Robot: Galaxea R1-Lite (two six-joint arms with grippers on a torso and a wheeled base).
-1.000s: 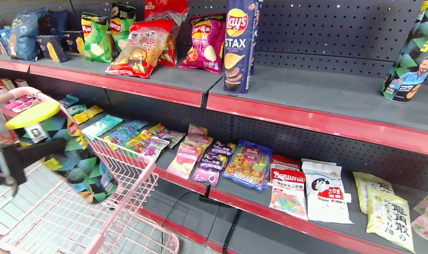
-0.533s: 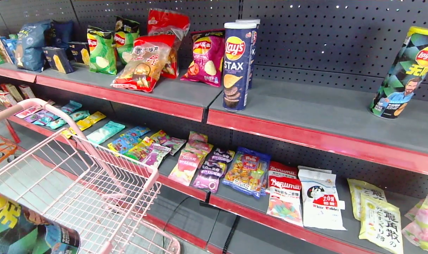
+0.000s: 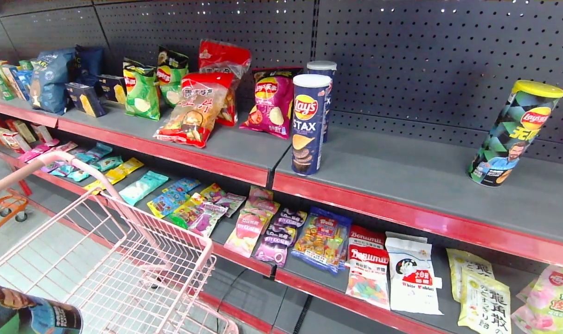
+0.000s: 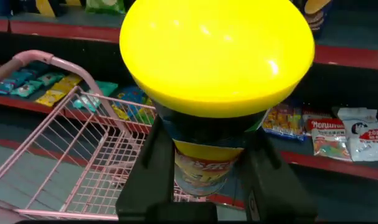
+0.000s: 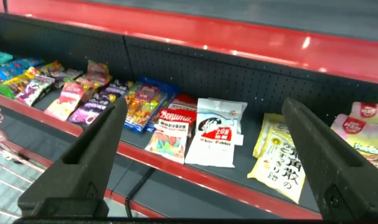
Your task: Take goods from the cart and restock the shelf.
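My left gripper (image 4: 210,155) is shut on a chip can with a yellow lid (image 4: 217,56), its black fingers (image 4: 152,168) pressing both sides of the can's patterned body. In the head view the lower part of that can (image 3: 31,316) shows at the bottom left corner, beside the pink cart (image 3: 124,260). A matching can (image 3: 513,134) stands upright at the right of the grey upper shelf (image 3: 402,176). My right gripper (image 5: 204,109) is open with nothing between its fingers, facing the lower shelf's candy bags (image 5: 217,134).
Two dark blue chip cans (image 3: 308,125) stand mid-shelf, with chip bags (image 3: 193,109) to their left. Bare grey shelf lies between the blue cans and the matching can. Candy packets (image 3: 323,234) cover the lower shelf. An orange cart (image 3: 5,206) stands at far left.
The head camera has tilted up, so the shelves sit lower in the picture. The held can has gone from above the cart's rim down to the bottom left corner.
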